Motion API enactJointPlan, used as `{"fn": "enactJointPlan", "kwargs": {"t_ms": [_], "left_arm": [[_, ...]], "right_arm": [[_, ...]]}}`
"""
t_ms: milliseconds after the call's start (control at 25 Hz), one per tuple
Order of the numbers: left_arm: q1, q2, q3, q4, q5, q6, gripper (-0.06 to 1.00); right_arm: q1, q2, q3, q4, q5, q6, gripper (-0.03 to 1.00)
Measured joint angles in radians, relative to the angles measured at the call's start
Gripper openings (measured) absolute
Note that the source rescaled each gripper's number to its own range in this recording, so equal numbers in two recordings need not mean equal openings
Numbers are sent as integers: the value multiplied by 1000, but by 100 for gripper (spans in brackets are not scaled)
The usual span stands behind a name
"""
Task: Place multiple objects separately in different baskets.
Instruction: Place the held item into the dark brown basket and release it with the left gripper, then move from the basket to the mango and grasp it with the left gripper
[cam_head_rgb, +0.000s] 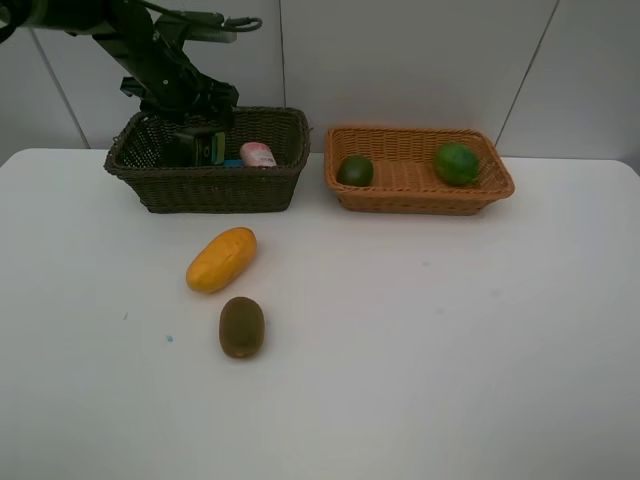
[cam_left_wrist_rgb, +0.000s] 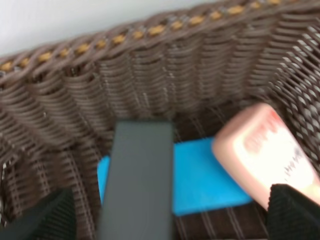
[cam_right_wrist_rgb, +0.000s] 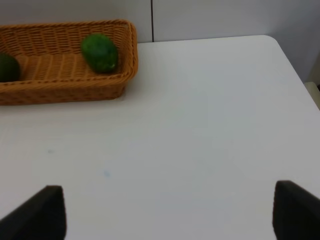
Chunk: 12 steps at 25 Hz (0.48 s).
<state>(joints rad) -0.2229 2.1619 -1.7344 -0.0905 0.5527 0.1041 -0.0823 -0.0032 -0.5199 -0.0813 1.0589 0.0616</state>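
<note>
- The left claw (cam_left_wrist_rgb: 167, 214) stood wide open just above the dark basket (cam_head_rgb: 215, 188), its fingertips (cam_left_wrist_rgb: 42, 217) far apart and gripping nothing.
- A dark slab (cam_left_wrist_rgb: 140, 170) rose between the jaws, touching neither. It was too blurred to identify.
- Behind that slab the blue eraser (cam_left_wrist_rgb: 205, 180) lay flat on the basket floor. The pink spray bottle (cam_left_wrist_rgb: 265, 150) overlapped one end of it, close to one fingertip.
- The right claw (cam_right_wrist_rgb: 167, 212) was likewise wide open and empty, hovering over the worktop (cam_right_wrist_rgb: 200, 140).
- The light basket (cam_right_wrist_rgb: 65, 85), holding one green fruit (cam_right_wrist_rgb: 100, 52) and another (cam_right_wrist_rgb: 7, 67) cut off at the frame edge, sat well apart from it.
- In the high view the arm hid most of the left claw, and the right claw was out of frame.
- The mango (cam_head_rgb: 221, 260) and kiwi (cam_head_rgb: 241, 327) lay near each other on the worktop in front of the dark basket, well apart from the left claw.
</note>
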Motion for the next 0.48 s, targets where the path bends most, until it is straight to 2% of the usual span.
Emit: {"fn": "enactJointPlan", "kwargs": {"t_ms": [280, 480], "left_arm": [[-15, -117, 0, -3, 197, 0, 99], [-23, -197, 0, -4, 376, 33, 100]], "right_arm": [[0, 0, 0, 0, 0, 0, 100], [0, 0, 0, 0, 0, 0, 100]]}}
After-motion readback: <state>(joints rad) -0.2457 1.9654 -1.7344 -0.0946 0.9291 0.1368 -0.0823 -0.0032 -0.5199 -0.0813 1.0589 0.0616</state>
